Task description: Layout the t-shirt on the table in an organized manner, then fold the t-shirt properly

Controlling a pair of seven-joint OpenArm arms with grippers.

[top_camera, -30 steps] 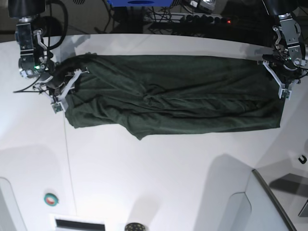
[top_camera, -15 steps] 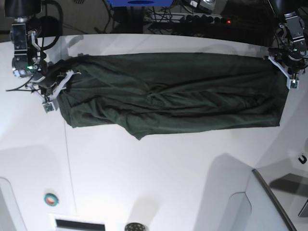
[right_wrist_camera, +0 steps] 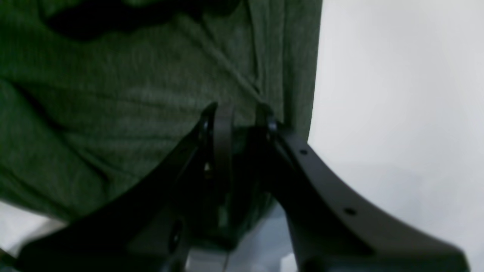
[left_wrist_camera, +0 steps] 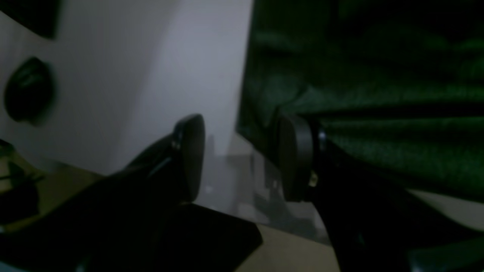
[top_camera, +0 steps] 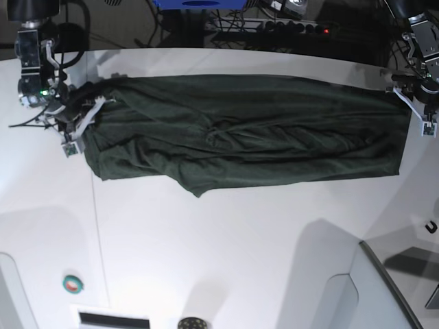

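Observation:
The dark green t-shirt (top_camera: pixel 240 130) lies stretched in a long wrinkled band across the far half of the white table (top_camera: pixel 219 240). At its left end, my right gripper (top_camera: pixel 75 133) is shut on a bunch of the cloth. The right wrist view shows the right gripper (right_wrist_camera: pixel 240 121) with fingers close together and t-shirt (right_wrist_camera: pixel 113 94) fabric pinched between them. My left gripper (top_camera: pixel 422 120) sits at the shirt's right edge. In the left wrist view the left gripper (left_wrist_camera: pixel 242 158) is open, bare table (left_wrist_camera: pixel 170 56) shows in the gap, and the t-shirt (left_wrist_camera: pixel 378 94) edge touches one finger.
A green-ringed button (top_camera: pixel 72 283) and a dark slot (top_camera: pixel 113 319) sit at the front left. A thin dark seam (top_camera: pixel 96 226) runs down the table. A raised panel (top_camera: pixel 384 288) and a black hook (top_camera: pixel 431 226) are at the front right. Cables (top_camera: pixel 274 24) lie behind the table.
Both grippers moved outward, the right one toward the view's left and the left one toward its right. The shirt got pulled longer and flatter, and its ends shifted outward.

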